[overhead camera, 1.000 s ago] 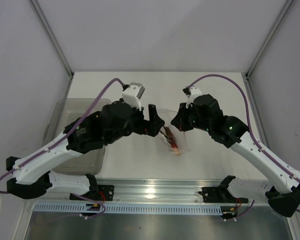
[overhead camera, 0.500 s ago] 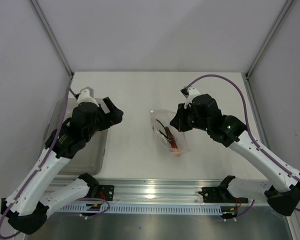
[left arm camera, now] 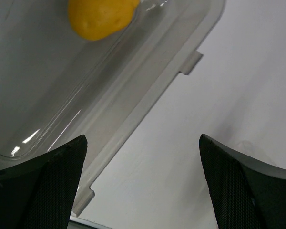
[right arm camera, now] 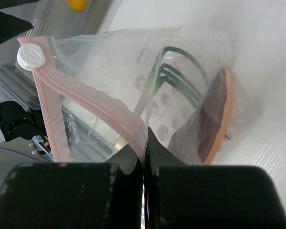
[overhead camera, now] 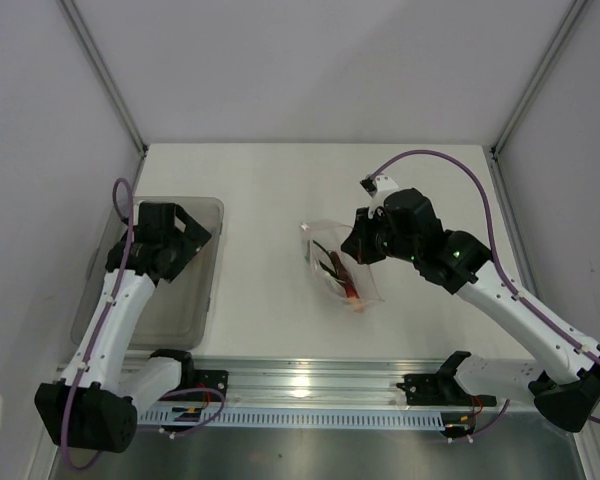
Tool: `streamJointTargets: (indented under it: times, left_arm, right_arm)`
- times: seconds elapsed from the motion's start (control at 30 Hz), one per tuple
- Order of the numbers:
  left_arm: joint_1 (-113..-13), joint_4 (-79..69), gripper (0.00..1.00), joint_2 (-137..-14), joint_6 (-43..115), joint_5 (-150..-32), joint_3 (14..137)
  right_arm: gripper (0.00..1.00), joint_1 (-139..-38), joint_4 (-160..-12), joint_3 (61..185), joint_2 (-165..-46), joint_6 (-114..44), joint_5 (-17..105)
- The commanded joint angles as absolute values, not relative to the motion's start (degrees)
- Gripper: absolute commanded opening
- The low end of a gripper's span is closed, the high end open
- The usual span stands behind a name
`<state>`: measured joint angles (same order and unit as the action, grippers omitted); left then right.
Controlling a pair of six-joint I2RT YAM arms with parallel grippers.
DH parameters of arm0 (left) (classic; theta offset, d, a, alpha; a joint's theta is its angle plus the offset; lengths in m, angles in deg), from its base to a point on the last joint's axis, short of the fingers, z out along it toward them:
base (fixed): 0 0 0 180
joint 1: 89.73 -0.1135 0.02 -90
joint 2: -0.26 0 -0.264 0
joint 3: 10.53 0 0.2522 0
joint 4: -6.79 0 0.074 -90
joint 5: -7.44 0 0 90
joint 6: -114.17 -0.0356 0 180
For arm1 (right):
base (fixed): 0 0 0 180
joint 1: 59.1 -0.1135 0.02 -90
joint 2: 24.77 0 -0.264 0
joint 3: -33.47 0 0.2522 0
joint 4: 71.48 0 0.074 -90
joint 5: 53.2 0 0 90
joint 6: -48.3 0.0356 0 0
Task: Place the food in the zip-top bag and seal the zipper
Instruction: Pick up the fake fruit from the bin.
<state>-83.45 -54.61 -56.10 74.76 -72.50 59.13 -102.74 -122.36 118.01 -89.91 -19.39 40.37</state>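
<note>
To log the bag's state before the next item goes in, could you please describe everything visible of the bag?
The bag is clear, crinkly plastic with a pink strip along its mouth and a white round tab at one end. The mouth looks parted. Green stripes are printed on the bag, and its bottom fold is dark red with an orange edge. The shut right gripper pinches the strip; the bag's bottom rests on the table.

White links [overhead camera: 112, 318], black joints [overhead camera: 420, 238], purple cables [overhead camera: 430, 154], black textured gripper fingers [left arm camera: 45, 188]
</note>
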Motion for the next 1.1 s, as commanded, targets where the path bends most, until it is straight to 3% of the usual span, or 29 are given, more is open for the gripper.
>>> streamJointTargets:
  times: [0.0, 0.53, 1.07]
  left_arm:
    - [-87.52, -53.03, 0.99, -57.74, 77.43, -76.06, 56.5]
    - [-95.79, -38.09, 0.99, -67.14, 78.57, -72.1, 49.64]
    - [-98.17, -28.5, 1.0, -87.71, 78.22, -78.16, 57.1]
  right_arm:
    - [0.0, -102.25, -121.8, 117.98, -88.93, -20.43, 41.01]
    - [0.0, -101.64, -123.82, 117.98, -89.46, -22.45, 42.16]
    - [0.0, -99.8, -126.46, 117.72, -91.39, -25.96, 43.13]
